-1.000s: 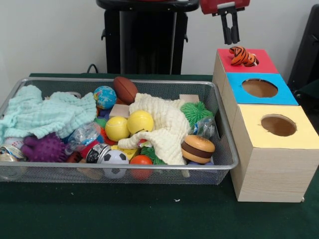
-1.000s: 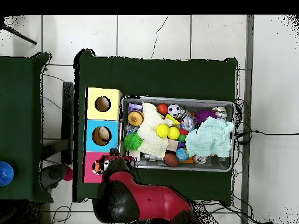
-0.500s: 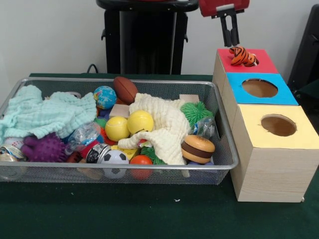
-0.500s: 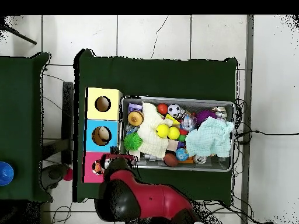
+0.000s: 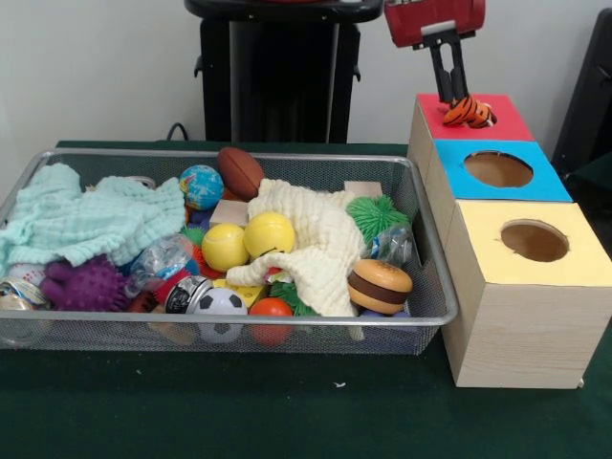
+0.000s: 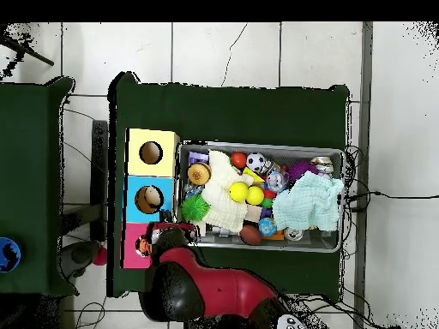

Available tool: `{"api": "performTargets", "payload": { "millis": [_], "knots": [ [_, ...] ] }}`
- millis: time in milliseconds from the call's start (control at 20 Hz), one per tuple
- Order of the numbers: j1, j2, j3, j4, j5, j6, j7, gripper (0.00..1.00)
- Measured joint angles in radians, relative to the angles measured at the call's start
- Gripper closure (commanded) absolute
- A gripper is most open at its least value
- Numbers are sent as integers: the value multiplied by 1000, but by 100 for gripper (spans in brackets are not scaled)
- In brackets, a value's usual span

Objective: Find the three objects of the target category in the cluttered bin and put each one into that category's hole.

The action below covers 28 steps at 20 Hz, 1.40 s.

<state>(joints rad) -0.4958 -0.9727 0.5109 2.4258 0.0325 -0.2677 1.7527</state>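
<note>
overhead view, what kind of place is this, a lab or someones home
Likely a robotics lab: a green-covered table on a tiled floor, loose cables around it, and a wire bin of toys beside colour-topped sorting boxes.

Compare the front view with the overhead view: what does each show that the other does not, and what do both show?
Only the front view shows the wooden side walls of the sorting boxes and the black gripper right above the orange striped tiger toy on the red box top.

Only the overhead view shows the white tiled floor, a second green table and the red arm's bulky body.

Both show the wire mesh bin, the pale green cloth, two yellow balls and the yellow, blue and red hole tops.
</note>
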Motion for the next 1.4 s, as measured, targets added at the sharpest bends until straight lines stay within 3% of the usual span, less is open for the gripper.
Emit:
{"api": "performTargets", "payload": {
  "millis": [650, 1400],
  "knots": [
    [1, 52, 27, 0, 0, -7, 63, 100],
    [13, 46, 27, 0, 0, -6, 68, 100]
  ]
}}
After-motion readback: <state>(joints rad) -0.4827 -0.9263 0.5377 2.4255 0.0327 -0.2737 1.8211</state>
